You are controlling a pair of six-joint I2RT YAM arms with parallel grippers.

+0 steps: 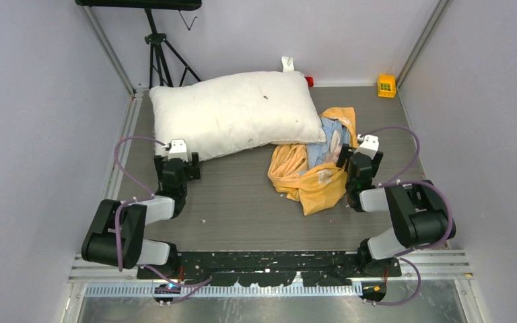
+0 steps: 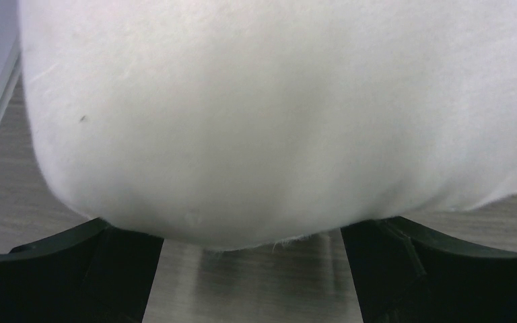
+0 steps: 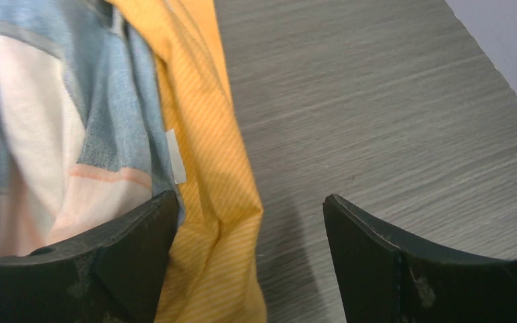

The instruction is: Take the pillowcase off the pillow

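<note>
A: Entry: pillowcase [image 1: 313, 176], location?
B: It is a crumpled heap on the bench [image 1: 242, 208], at 3 o'clock of centre. The outer face is orange-yellow, and blue and pale panels show at its 12 o'clock end.
A: Pillow?
B: The pillow [image 1: 232, 114] lies bare at 11 o'clock of centre. Its 4 o'clock corner touches the heap's blue part.
A: Right tool?
B: The right tool [image 1: 353, 156] is at the heap's 3 o'clock edge. In the wrist view its fingers [image 3: 108, 262] are spread, released. An orange fold runs down just inside the 9 o'clock finger, with bare bench across the remaining gap. A small white tag [image 3: 176, 156] sits where blue meets orange.
A: Left tool?
B: The left tool [image 1: 177, 151] is at the pillow's 7 o'clock edge, fingers wide apart, released. The pillow's rim bulges over the gap, and neither finger grips it.
A: Surroundings?
B: A yellow block [image 1: 386, 85] sits in the bench's 1 o'clock corner, well apart from both.
</note>
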